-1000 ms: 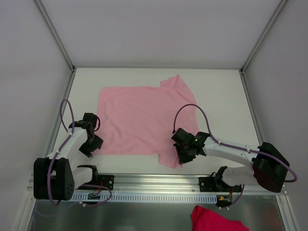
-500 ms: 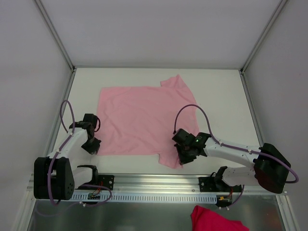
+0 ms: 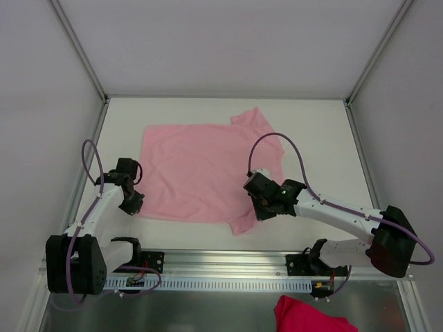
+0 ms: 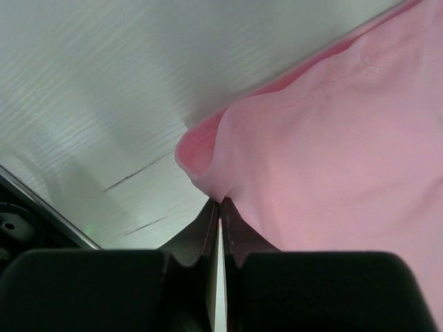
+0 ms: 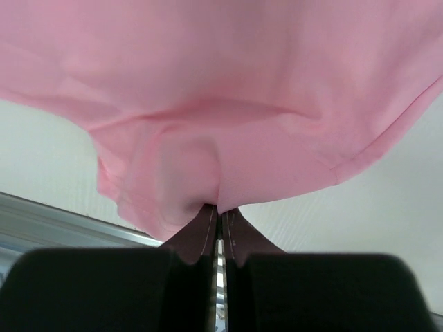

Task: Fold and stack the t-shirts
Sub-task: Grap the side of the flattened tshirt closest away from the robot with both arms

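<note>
A pale-pink t-shirt point(image 3: 201, 169) lies spread on the white table, one sleeve at the far right and one at the near right. My left gripper point(image 3: 133, 205) is shut on the shirt's near-left corner; in the left wrist view point(image 4: 220, 202) the pink fabric point(image 4: 332, 138) is pinched between the closed fingers. My right gripper point(image 3: 261, 207) is shut on the near-right sleeve; in the right wrist view point(image 5: 220, 209) the cloth point(image 5: 228, 90) hangs lifted from the closed fingertips above the table.
A darker pink garment point(image 3: 311, 315) lies on the metal shelf below the table's near edge. The aluminium rail point(image 3: 228, 266) with both arm bases runs along the near edge. White walls and frame posts point(image 3: 79, 52) enclose the table.
My left gripper has shut on the shirt's near-left corner. My right gripper has lifted and drawn the near-right sleeve a little away from the near edge.
</note>
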